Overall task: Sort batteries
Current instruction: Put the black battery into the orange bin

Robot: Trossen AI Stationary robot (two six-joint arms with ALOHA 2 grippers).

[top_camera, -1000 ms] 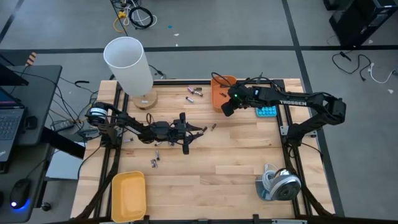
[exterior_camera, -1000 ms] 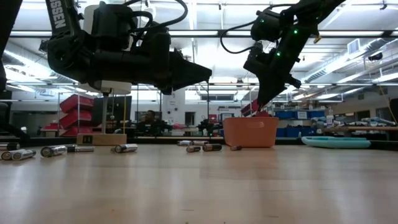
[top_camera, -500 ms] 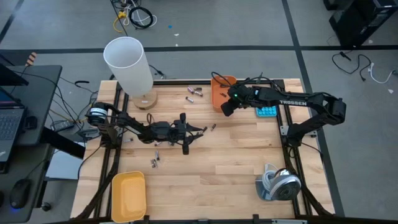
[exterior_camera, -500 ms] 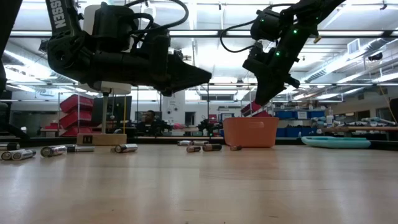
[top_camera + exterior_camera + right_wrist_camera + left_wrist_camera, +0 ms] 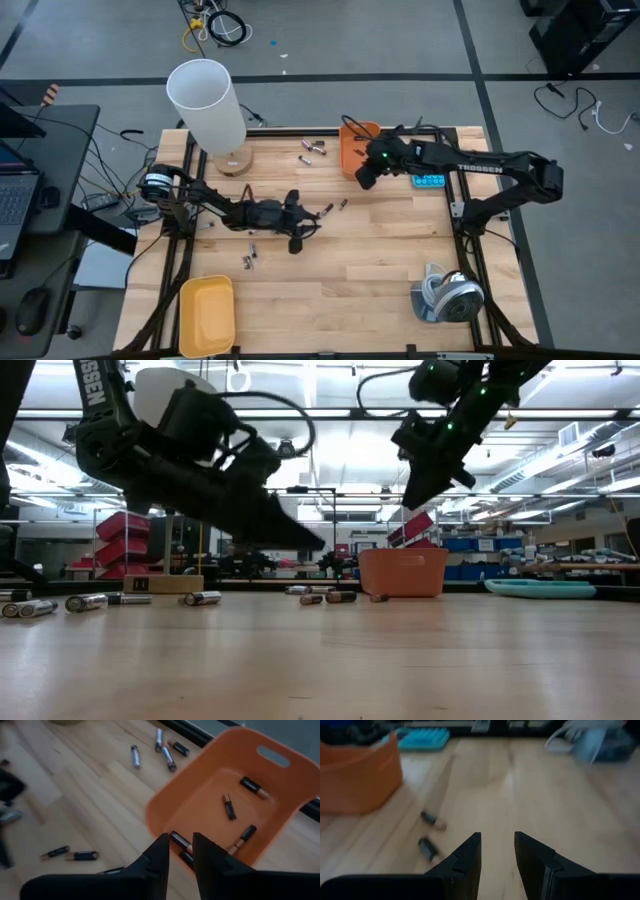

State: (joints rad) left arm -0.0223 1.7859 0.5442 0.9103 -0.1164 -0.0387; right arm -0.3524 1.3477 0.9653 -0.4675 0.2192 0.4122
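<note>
Over the orange bin (image 5: 235, 795), right gripper (image 5: 179, 851) slightly parted, empty, batteries (image 5: 230, 806) inside, left gripper (image 5: 497, 851) parted, empty, near two dark cells (image 5: 433, 819)

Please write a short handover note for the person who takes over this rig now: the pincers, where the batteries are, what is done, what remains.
Left pincer: open, empty, tilted down over the table middle near two dark batteries.
Right pincer: slightly open, nothing between its fingers, above the orange bin.
Done: several dark batteries in the orange bin.
Left: loose batteries beside the bin at the far edge, more near the left arm. The yellow tray looks empty.
</note>
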